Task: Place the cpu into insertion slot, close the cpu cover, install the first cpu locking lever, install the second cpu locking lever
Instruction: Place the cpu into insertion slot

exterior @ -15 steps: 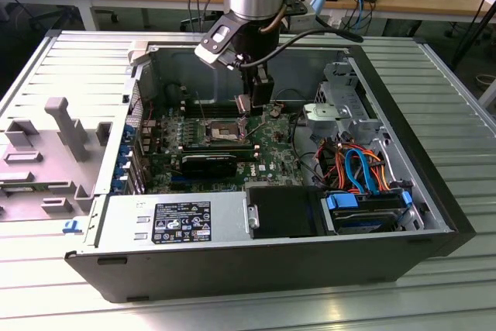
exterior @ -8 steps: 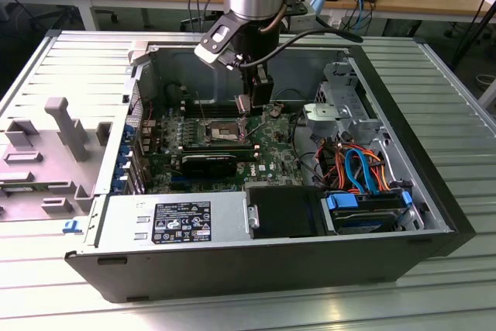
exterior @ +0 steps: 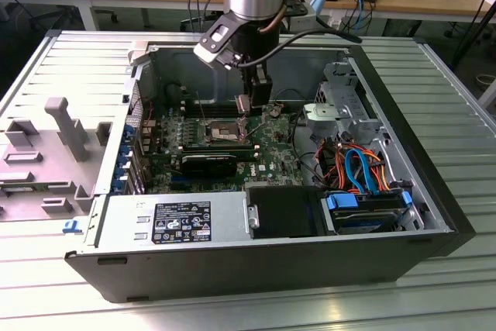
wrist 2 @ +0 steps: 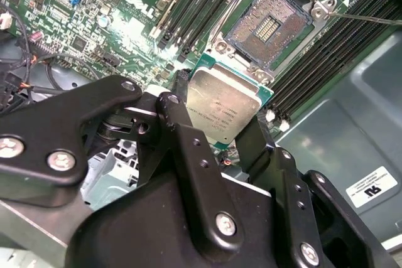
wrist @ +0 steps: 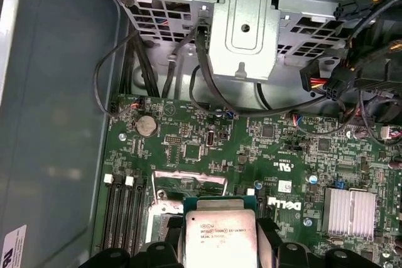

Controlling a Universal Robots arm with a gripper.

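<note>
Black metal gripper [wrist 2: 220,117] on the arm clamps the small flat square cpu with a silvery-grey top [wrist 2: 224,101] by two opposite edges. It hangs in the upper middle of the exterior view, above the green circuit board [exterior: 271,145] inside the open grey computer case [exterior: 271,269]. The square insertion slot with a dark centre and silver rim [wrist 2: 267,23] lies uncovered near the chip, not touching it.

We see the cpu [wrist 2: 223,105], a flat silvery square edged in green, clamped in the claw [wrist 2: 220,128]. The insertion slot [wrist 2: 267,26] lies uncovered near it, its dark centre showing.
</note>
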